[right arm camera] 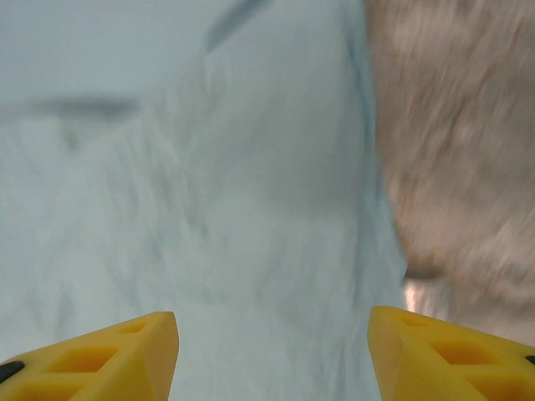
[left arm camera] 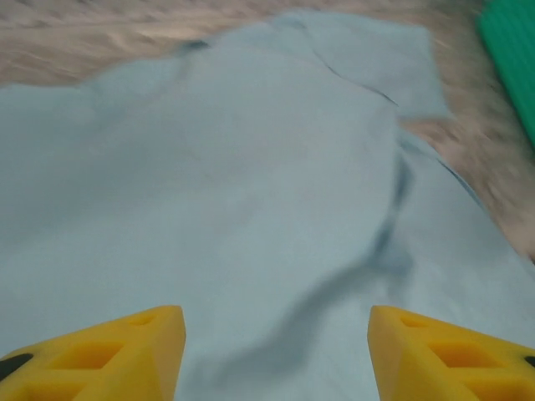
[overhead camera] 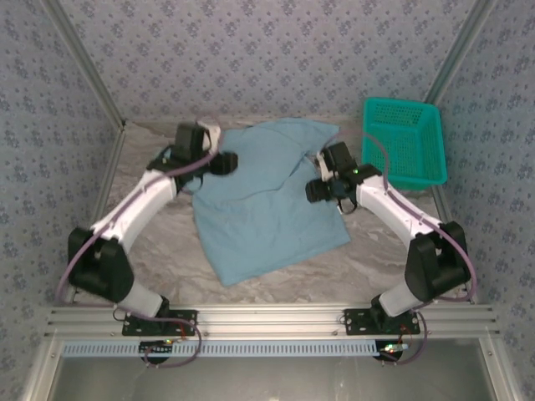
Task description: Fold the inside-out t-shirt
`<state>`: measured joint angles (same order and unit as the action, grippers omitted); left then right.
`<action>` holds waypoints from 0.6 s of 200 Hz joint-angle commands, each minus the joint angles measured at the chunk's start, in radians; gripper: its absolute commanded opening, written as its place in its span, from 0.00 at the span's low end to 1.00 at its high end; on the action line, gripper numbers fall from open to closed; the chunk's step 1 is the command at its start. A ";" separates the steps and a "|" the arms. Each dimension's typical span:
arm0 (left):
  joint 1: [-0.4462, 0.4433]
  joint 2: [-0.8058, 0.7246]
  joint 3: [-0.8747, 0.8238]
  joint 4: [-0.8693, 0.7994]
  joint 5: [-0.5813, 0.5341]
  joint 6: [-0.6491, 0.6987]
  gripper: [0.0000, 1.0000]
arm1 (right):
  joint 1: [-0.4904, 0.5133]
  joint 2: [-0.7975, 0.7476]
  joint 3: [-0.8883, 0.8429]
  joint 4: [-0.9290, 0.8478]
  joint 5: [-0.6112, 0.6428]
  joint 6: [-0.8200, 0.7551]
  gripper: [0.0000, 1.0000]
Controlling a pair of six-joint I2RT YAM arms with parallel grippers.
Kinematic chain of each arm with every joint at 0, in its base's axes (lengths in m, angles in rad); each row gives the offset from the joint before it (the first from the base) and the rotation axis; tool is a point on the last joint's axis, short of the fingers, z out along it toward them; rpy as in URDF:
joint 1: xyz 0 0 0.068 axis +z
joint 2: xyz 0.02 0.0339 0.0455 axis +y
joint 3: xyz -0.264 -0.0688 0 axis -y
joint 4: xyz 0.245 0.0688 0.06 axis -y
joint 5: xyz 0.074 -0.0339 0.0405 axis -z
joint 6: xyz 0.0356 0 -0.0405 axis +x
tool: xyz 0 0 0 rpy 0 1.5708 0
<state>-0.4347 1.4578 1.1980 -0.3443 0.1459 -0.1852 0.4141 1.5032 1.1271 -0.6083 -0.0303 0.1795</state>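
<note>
The light blue t-shirt (overhead camera: pixel 263 200) lies spread and slightly rumpled on the marble table, its plain side up, with no lettering or tag showing. My left gripper (overhead camera: pixel 222 163) hovers over the shirt's upper left edge, and its yellow fingers (left arm camera: pixel 117 351) stand wide apart above bare cloth (left arm camera: pixel 251 192). My right gripper (overhead camera: pixel 322 190) sits over the shirt's right edge, open too, with fabric (right arm camera: pixel 209 209) beneath its yellow fingertips (right arm camera: pixel 443 351) and nothing held. A dark crease (left arm camera: pixel 384 242) runs across the cloth in the left wrist view.
A teal mesh basket (overhead camera: pixel 405 140) stands at the back right, close to the right arm. Patterned walls enclose the table (overhead camera: pixel 159 242) on three sides. A metal rail (overhead camera: pixel 267 317) runs along the near edge.
</note>
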 commanded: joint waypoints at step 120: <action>-0.685 0.297 -0.190 0.096 -0.146 0.354 0.41 | -0.174 -0.167 -0.241 0.068 -0.207 0.078 0.63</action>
<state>-1.1187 1.7195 0.9600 -0.2535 0.0284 0.1055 0.2451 1.3586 0.9051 -0.5407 -0.2150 0.2447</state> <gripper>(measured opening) 0.431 0.634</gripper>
